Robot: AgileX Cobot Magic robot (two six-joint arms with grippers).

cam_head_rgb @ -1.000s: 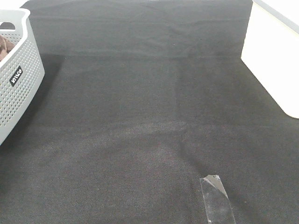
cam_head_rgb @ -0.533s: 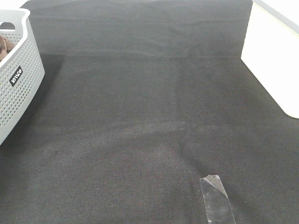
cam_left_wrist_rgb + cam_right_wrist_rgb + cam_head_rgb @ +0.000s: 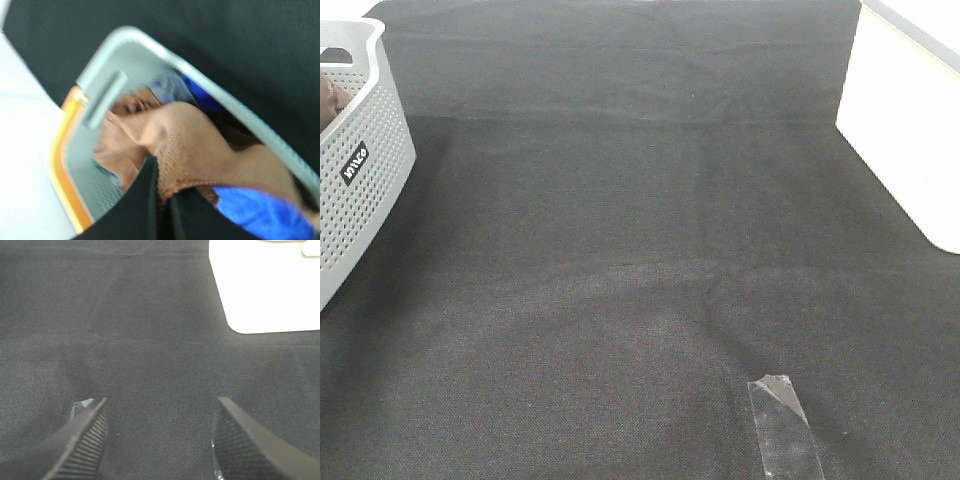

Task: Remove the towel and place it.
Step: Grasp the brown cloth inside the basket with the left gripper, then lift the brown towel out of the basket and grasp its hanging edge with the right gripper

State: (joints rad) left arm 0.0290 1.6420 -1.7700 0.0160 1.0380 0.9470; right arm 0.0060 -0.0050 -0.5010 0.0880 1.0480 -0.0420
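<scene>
**Q:** How far into the towel job are you?

**A:** Barely started, I'd say. My left gripper (image 3: 165, 186) is up above the basket (image 3: 165, 52). Its jaws look pinched together on a fold of the towel (image 3: 200, 145), as far as the blurry wrist view lets me judge. So it's grabbed but not out. The towel is still partly in the basket, with only a brown sliver peeking over the rim in the high view. Lifting it clear and laying it down is all left to do. Meanwhile my right gripper (image 3: 160, 440) hangs over the black table cloth (image 3: 620, 250), jaws wide apart, nothing in them.

**Q:** Anything else in that basket?

**A:** Blue cloth (image 3: 250, 212), tucked beside and under the towel. Can't tell how many pieces.
</scene>
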